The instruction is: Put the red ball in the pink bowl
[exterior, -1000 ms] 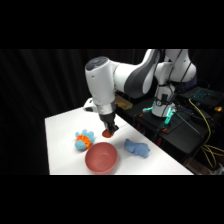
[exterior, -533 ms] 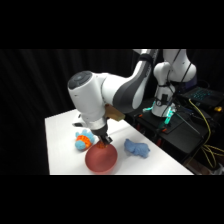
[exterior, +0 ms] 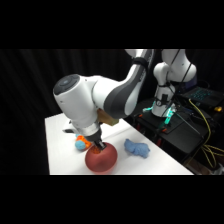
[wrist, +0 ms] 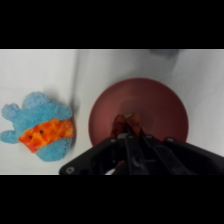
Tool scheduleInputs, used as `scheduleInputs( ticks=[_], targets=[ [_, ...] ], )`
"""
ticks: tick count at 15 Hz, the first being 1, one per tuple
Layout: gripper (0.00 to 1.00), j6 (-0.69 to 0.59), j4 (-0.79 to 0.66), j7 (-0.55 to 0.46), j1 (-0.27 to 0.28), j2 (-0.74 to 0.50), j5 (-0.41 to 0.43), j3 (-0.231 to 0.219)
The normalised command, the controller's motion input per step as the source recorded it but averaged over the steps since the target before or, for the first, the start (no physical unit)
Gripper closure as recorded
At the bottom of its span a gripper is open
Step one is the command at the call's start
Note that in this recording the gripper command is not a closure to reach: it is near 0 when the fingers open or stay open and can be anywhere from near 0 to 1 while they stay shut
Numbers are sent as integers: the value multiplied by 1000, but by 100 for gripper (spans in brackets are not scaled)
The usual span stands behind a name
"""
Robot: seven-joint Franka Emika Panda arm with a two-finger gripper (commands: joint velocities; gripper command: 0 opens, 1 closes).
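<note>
The pink bowl (exterior: 102, 160) stands near the table's front edge and looks dark salmon-red here. My gripper (exterior: 98, 146) hangs straight over it, just above its hollow. In the wrist view the bowl (wrist: 150, 97) fills the middle, and my gripper (wrist: 127, 124) points into its near half. The two fingers stand close together. Red-orange bits of the red ball (wrist: 121, 120) show at their tips; the rest of the ball is hidden between them. In the side view the ball shows below the fingertips.
A blue toy with orange patches (exterior: 81, 144) (wrist: 42, 130) lies just left of the bowl. A light-blue lumpy soft object (exterior: 137, 148) lies to the bowl's right. Dark equipment with cables (exterior: 170, 125) stands behind the table's right edge.
The arm has swung forward and left, carrying the gripper from behind the toys to a spot low over the bowl. The toys and the bowl have stayed put.
</note>
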Motion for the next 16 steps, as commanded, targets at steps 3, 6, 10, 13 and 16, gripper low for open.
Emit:
scheduleInputs(
  ticks=[3, 6, 10, 13, 16],
  targets=[
    [0, -131, 32, -132, -47, -96, 39, -11],
    [0, -72, -145, -120, -46, -232, 18, -20],
    [0, -60, -202, -116, -38, -278, 4, -13],
    [0, 47, -490, -154, -90, -558, 61, 2],
    [0, 238, -794, -176, -175, -845, 114, -39]
  ],
)
